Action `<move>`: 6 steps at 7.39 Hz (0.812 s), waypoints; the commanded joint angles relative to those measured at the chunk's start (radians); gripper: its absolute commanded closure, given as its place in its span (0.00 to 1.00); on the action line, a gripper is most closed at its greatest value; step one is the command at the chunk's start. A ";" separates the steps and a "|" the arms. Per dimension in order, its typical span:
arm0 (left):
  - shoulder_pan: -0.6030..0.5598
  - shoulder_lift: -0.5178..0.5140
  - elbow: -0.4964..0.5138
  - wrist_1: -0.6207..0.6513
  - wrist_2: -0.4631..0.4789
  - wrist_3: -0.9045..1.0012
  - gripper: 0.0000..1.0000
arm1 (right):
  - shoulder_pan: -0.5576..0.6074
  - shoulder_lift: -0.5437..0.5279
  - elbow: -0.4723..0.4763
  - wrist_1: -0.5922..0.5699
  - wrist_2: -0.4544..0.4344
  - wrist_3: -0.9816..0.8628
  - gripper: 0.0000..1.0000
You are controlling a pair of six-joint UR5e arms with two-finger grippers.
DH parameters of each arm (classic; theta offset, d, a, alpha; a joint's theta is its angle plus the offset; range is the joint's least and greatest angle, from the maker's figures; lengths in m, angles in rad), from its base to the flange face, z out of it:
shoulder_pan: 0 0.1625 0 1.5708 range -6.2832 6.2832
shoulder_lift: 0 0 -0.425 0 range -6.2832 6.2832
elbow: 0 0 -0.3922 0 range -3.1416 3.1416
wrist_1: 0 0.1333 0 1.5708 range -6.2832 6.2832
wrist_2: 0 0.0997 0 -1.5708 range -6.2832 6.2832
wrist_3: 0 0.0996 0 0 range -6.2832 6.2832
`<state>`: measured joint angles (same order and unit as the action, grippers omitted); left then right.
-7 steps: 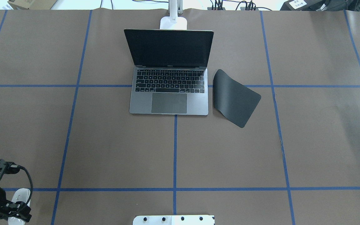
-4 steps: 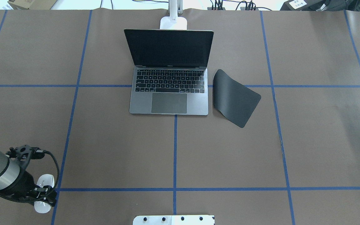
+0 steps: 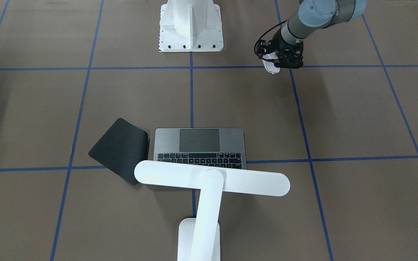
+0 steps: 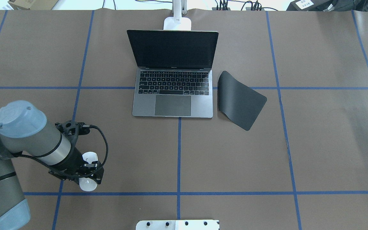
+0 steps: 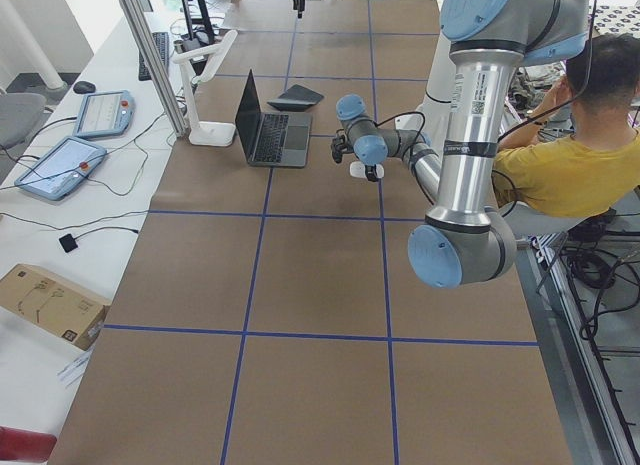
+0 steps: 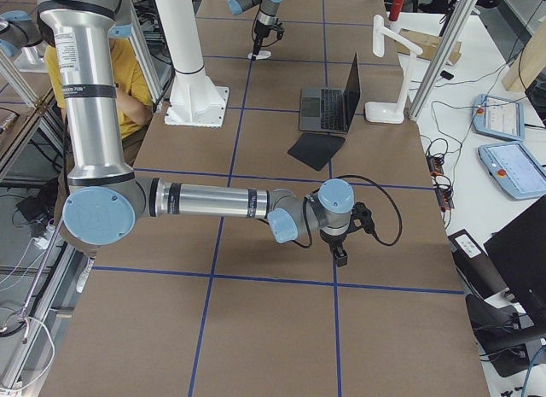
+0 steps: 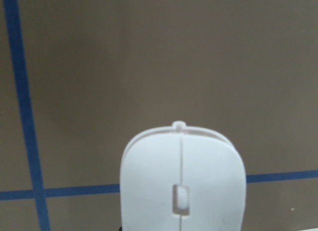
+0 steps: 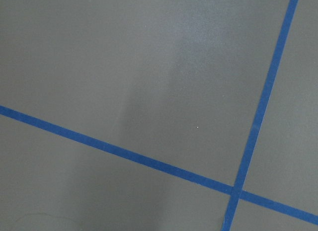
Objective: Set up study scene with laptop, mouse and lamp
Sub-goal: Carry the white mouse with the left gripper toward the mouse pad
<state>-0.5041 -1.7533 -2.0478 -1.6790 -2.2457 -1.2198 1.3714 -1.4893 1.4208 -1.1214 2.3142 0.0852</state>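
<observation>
Your left arm [image 4: 27, 140] reaches in from 8 o'clock, wrist tilted down, jaws clamped on the mouse [image 4: 86, 186]; right jaws: open, empty.

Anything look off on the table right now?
The mouse pad lies askew, turned at an angle to the laptop, and its edge nearest the laptop seems to curl up. Otherwise nothing stands out.
</observation>
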 commanded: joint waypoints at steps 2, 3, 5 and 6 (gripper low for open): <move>-0.013 -0.329 0.141 0.204 0.076 0.000 0.68 | 0.000 0.000 0.000 -0.001 -0.004 0.010 0.00; -0.013 -0.397 0.194 0.208 0.084 -0.001 0.67 | -0.002 0.000 -0.002 -0.006 -0.004 0.010 0.00; -0.014 -0.538 0.331 0.208 0.106 -0.001 0.67 | 0.000 0.000 -0.002 -0.008 -0.002 0.011 0.00; -0.014 -0.617 0.407 0.208 0.107 -0.003 0.67 | 0.000 0.000 -0.002 -0.009 -0.002 0.013 0.00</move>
<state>-0.5179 -2.2701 -1.7361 -1.4722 -2.1447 -1.2209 1.3712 -1.4895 1.4191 -1.1289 2.3115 0.0967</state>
